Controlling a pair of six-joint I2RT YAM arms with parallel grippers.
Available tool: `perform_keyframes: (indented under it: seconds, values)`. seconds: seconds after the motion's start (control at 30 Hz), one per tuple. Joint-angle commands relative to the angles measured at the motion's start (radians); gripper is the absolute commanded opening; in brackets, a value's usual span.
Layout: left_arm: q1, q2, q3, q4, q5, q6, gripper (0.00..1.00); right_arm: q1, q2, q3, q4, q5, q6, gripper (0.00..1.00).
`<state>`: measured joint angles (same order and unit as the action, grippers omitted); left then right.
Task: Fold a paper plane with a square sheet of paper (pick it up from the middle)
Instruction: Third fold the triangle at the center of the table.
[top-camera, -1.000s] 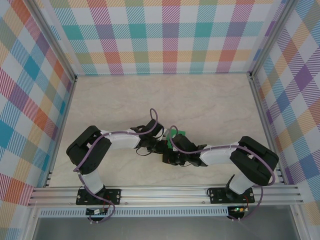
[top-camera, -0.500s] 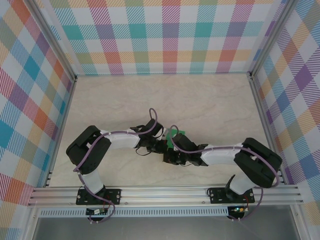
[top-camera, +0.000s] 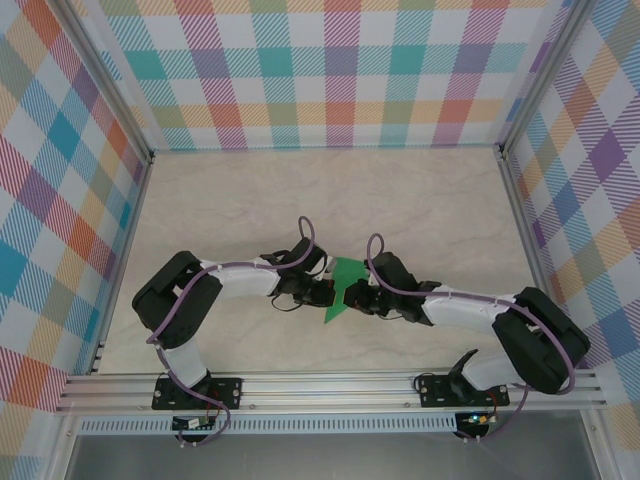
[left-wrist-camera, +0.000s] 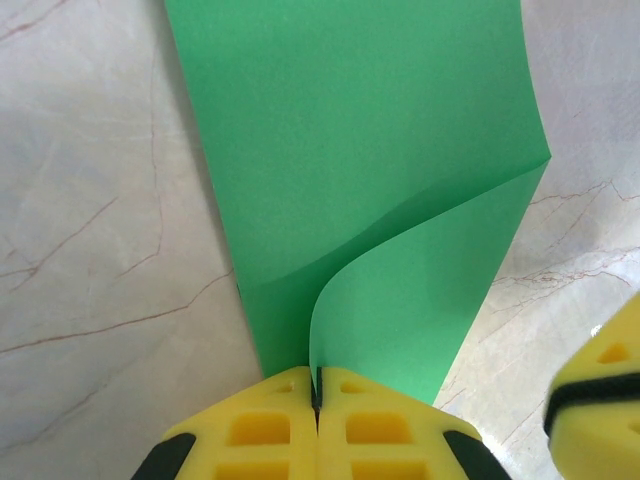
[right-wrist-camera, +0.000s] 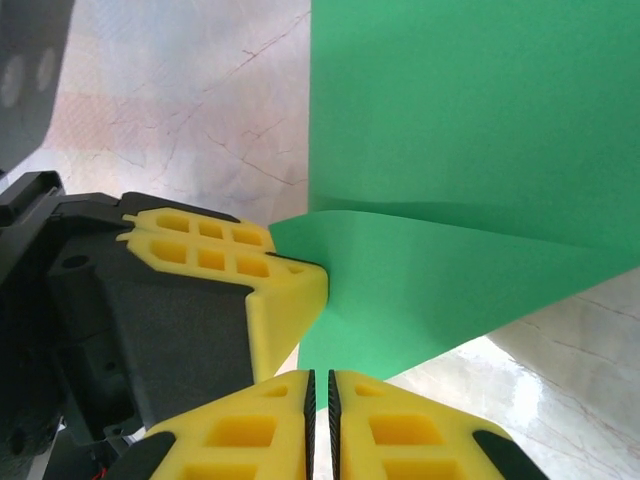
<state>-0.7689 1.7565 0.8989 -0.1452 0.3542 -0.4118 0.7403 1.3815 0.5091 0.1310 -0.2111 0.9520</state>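
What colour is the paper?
The paper is plain bright green, clearest in the left wrist view.

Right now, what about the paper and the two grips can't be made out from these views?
- Top view: the sheet of paper is small and the arms overlap its edges, so its creases are unreadable.
- Left wrist view: the left fingers are shut on the paper, whose far end the picture's top edge cuts off.
- Right wrist view: the paper's corner ends at the right fingers; pinched or merely close, I cannot tell.
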Motion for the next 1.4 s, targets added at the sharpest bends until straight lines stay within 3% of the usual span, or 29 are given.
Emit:
perform_keyframes:
  seconds: [0.0,0.23,0.47,0.77,0.97,1.2,1.37]
  values:
    - [0.003,0.017,-0.028,-0.074,-0.054,-0.005,0.0,-0.027,0.04,0.038,0.034,-0.04,-0.025,0.14]
    - [0.002,0.02,-0.024,-0.083,-0.054,-0.001,0.0,-0.056,0.143,0.06,0.054,-0.067,-0.05,0.14]
    - [0.002,0.022,-0.024,-0.085,-0.055,-0.001,0.0,-0.061,0.183,0.041,-0.056,0.017,-0.085,0.15]
    - [0.002,0.027,-0.019,-0.089,-0.055,-0.001,0.0,-0.124,0.083,0.045,0.033,-0.106,-0.068,0.16]
    - [0.002,0.028,-0.017,-0.09,-0.054,0.0,0.0,-0.168,0.148,0.048,0.074,-0.173,-0.086,0.16]
    - [0.003,0.025,-0.021,-0.088,-0.055,-0.004,0.0,-0.17,0.235,0.028,0.056,-0.119,-0.1,0.15]
    - [0.003,0.026,-0.022,-0.092,-0.057,-0.001,0.0,-0.175,0.198,0.05,0.043,-0.136,-0.112,0.15]
